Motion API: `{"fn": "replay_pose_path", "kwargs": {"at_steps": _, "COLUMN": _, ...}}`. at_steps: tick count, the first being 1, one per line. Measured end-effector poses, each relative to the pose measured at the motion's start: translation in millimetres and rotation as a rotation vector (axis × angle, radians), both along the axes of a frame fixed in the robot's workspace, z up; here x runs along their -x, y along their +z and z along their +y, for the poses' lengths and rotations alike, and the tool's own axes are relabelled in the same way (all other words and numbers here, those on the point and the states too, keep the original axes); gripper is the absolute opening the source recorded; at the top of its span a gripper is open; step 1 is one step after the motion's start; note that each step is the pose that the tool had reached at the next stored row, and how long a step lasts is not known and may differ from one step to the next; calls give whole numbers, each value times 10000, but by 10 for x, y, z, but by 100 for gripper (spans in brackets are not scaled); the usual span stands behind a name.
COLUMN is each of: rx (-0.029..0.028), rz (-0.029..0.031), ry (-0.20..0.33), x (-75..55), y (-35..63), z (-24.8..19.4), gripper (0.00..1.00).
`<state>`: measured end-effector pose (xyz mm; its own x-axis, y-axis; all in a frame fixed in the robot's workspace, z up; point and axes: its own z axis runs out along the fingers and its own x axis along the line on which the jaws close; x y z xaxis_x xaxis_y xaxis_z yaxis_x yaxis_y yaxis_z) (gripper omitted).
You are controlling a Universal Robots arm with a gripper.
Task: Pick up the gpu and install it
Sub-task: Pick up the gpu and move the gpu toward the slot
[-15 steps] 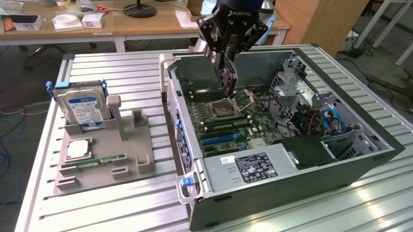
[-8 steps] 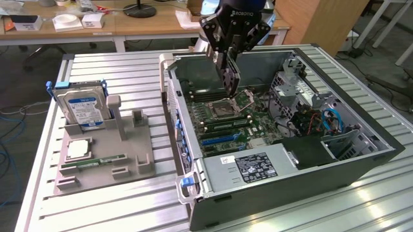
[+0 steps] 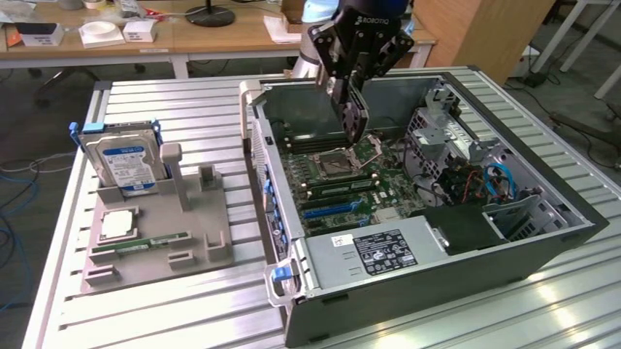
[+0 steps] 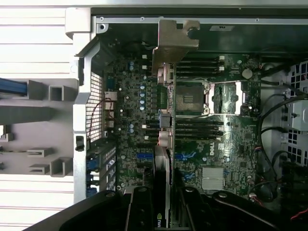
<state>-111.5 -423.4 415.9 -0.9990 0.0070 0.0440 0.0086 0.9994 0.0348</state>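
1 gpu (image 3: 354, 120) hangs clamped in the claw (image 3: 342, 91), long axis near-level, silvery end at the far side.

Wooden desk (image 3: 243, 40) (cluttered) behind

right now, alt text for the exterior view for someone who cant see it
The gripper holds the gpu edge-down in its jaws above the motherboard of an open computer case on a slatted metal table. At the exterior view's left, a grey holder carries a hard drive and a memory stick.
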Motion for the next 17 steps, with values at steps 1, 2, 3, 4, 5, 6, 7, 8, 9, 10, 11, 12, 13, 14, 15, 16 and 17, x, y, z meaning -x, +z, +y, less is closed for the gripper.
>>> {"fn": "replay_pose_path", "kwargs": {"at_steps": 1, "rx": 0, "rz": 0, "ry": 0, "x": -11, "y": 0, "z": 0, "gripper": 26}}
{"fn": "replay_pose_path", "kwargs": {"at_steps": 2, "rx": 0, "rz": 0, "ry": 0, "x": -22, "y": 0, "z": -1, "gripper": 26}}
{"fn": "replay_pose_path", "kwargs": {"at_steps": 3, "rx": 1, "rz": 0, "ry": 0, "x": -33, "y": 0, "z": -1, "gripper": 26}}
{"fn": "replay_pose_path", "kwargs": {"at_steps": 4, "rx": 1, "rz": 0, "ry": 0, "x": -44, "y": 0, "z": -1, "gripper": 26}}
{"fn": "replay_pose_path", "kwargs": {"at_steps": 5, "rx": 1, "rz": 0, "ry": -1, "x": -55, "y": 0, "z": -1, "gripper": 26}}
{"fn": "replay_pose_path", "kwargs": {"at_steps": 6, "rx": 0, "rz": -1, "ry": 0, "x": -67, "y": 0, "z": -2, "gripper": 26}}
{"fn": "replay_pose_path", "kwargs": {"at_steps": 7, "rx": 1, "rz": 0, "ry": 0, "x": -77, "y": 0, "z": -2, "gripper": 26}}
{"fn": "replay_pose_path", "kwargs": {"at_steps": 8, "rx": 1, "rz": 0, "ry": 0, "x": -88, "y": 0, "z": -2, "gripper": 26}}
{"fn": "replay_pose_path", "kwargs": {"at_steps": 9, "rx": 0, "rz": 0, "ry": 0, "x": -98, "y": 0, "z": -2, "gripper": 26}}
{"fn": "replay_pose_path", "kwargs": {"at_steps": 10, "rx": 0, "rz": -1, "ry": 0, "x": -109, "y": 0, "z": -3, "gripper": 26}}
{"fn": "replay_pose_path", "kwargs": {"at_steps": 11, "rx": 0, "rz": 0, "ry": 0, "x": -119, "y": 0, "z": -3, "gripper": 26}}
{"fn": "replay_pose_path", "kwargs": {"at_steps": 12, "rx": 0, "rz": -1, "ry": 0, "x": -131, "y": 0, "z": -3, "gripper": 26}}
{"fn": "replay_pose_path", "kwargs": {"at_steps": 13, "rx": 0, "rz": -1, "ry": 0, "x": -141, "y": 0, "z": -4, "gripper": 26}}
{"fn": "replay_pose_path", "kwargs": {"at_steps": 14, "rx": 0, "rz": 0, "ry": 0, "x": -151, "y": 0, "z": -4, "gripper": 26}}
{"fn": "replay_pose_path", "kwargs": {"at_steps": 15, "rx": 1, "rz": 0, "ry": 0, "x": -162, "y": 0, "z": -4, "gripper": 26}}
{"fn": "replay_pose_path", "kwargs": {"at_steps": 16, "rx": 1, "rz": 0, "ry": 0, "x": -173, "y": 0, "z": -4, "gripper": 26}}
{"fn": "replay_pose_path", "kwargs": {"at_steps": 17, "rx": 0, "rz": 0, "ry": 0, "x": -184, "y": 0, "z": -4, "gripper": 26}}
